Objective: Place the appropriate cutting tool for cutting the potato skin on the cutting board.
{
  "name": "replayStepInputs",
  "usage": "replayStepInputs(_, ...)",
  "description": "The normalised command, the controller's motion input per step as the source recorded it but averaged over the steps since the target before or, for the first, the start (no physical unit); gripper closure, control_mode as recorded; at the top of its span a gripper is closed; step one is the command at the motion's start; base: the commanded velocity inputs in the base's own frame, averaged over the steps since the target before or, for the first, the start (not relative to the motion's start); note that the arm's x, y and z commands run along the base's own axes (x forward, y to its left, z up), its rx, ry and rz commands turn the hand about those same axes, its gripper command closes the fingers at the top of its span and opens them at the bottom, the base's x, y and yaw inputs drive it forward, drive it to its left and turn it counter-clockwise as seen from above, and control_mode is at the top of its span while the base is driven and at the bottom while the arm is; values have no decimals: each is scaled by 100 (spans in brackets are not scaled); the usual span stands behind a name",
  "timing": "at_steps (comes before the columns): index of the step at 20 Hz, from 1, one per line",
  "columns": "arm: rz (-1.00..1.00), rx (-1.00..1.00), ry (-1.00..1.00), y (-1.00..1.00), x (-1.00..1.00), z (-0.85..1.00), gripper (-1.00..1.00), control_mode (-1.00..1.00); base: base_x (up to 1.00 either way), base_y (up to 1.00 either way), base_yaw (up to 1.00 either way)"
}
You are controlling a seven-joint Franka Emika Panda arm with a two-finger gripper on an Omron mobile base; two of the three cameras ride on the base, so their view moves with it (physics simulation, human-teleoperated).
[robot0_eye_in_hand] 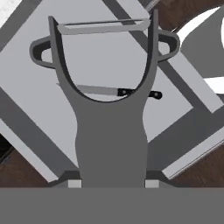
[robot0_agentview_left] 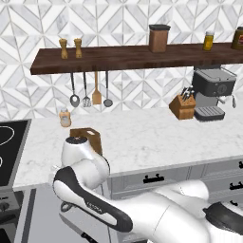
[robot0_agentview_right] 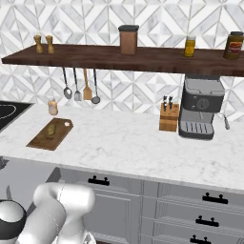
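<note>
The end effector (robot0_eye_in_hand: pixel 112 183) grips the grey peeler (robot0_eye_in_hand: pixel 109 109), whose forked head and thin blade point ahead. Beyond it lies a black-handled knife (robot0_eye_in_hand: pixel 111 91) in an open drawer (robot0_eye_in_hand: pixel 39 87).

The cutting board (robot0_agentview_right: pixel 49 134) is laid flat on the counter (robot0_agentview_right: pixel 133 143) toward its left end, with the potato (robot0_agentview_right: pixel 51 129) sat on top of it. A small jar (robot0_agentview_right: pixel 52 107) is parked just behind the board, near the wall. Well off to the right, the knife block (robot0_agentview_right: pixel 168 117) is found right beside the coffee machine (robot0_agentview_right: pixel 200 107). Utensils (robot0_agentview_right: pixel 78 85) are hung under the wall shelf (robot0_agentview_right: pixel 119 58), above the board. In the hand view, the peeler (robot0_eye_in_hand: pixel 109 118) is seen up close between the fingertips, with the kitchen knife (robot0_eye_in_hand: pixel 114 91) lying further off behind it.
</note>
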Motion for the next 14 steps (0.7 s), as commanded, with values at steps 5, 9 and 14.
replayStepInputs(5,-11,0,2,-1,97,8,100,-100,0,0,0)
replayStepInputs(9,-10,0,-1,-8,57,35,100,-100,0,0,0)
replayStepInputs(14,-10,-1,0,-2,68,16,100,-100,0,0,0)
